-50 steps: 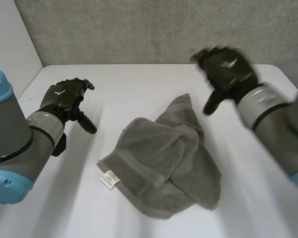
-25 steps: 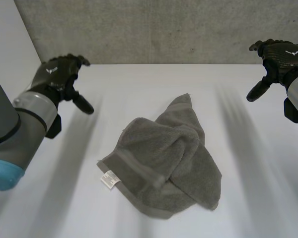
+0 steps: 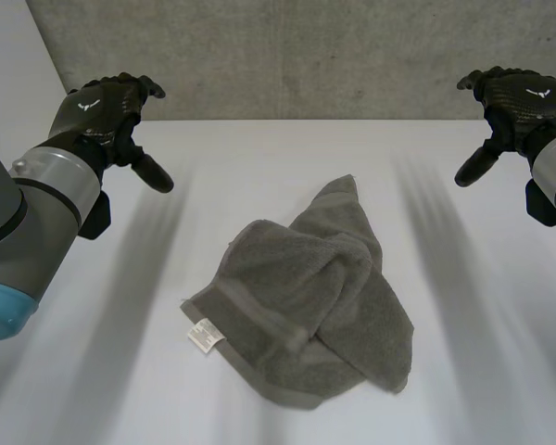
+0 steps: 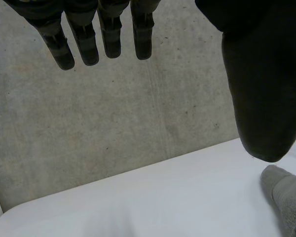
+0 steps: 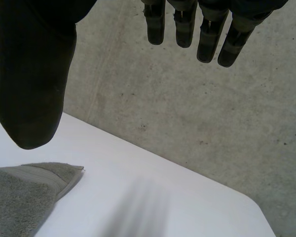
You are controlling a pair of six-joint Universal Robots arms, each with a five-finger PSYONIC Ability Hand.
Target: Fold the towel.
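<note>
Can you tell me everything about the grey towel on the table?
The towel is grey, soft-looking terry cloth with a flat woven band along its edge and a small white label near one corner. It lies crumpled in the middle of the white table, partly folded over itself, one pointed corner toward the far wall. Only the table touches it; the left hand and right hand hang open, apart from it.
</note>
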